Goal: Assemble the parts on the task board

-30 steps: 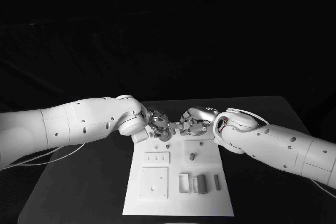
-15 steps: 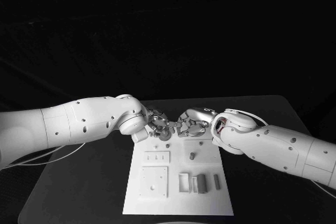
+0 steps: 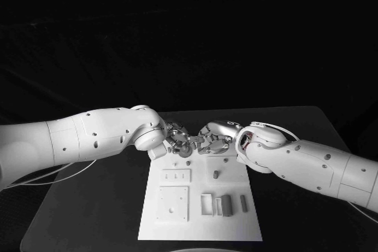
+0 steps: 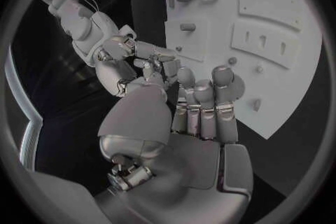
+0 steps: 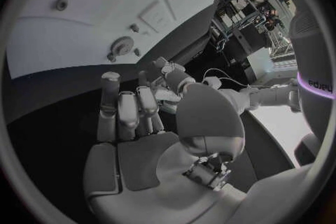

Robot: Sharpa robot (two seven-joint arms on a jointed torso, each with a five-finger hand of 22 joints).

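Left hand and right hand are fingertip to fingertip in the middle of the head view, hovering over the far end of the task board, which lies on the black worktop. From here we cannot tell whether a part sits between them; the fingers bunch too tightly to read. Lower on the board we see a short peg standing at centre right and a row of grey bars below it.

Over to the left wrist view: the left hand has its fingers upright and side by side, its thumb curved in beside them, and the right hand's fingertips reach in at upper left. Something small may be pinched there, but we cannot say. The board fills the upper right.

Right wrist view now: the right hand shows fingers raised together, thumb curled across, meeting the left hand's fingers at centre. A small gear lies on the board just beyond.

We judge this a hand-to-hand transfer or regrasp. Next calls for one secure pinch, then a clean release by the other hand.
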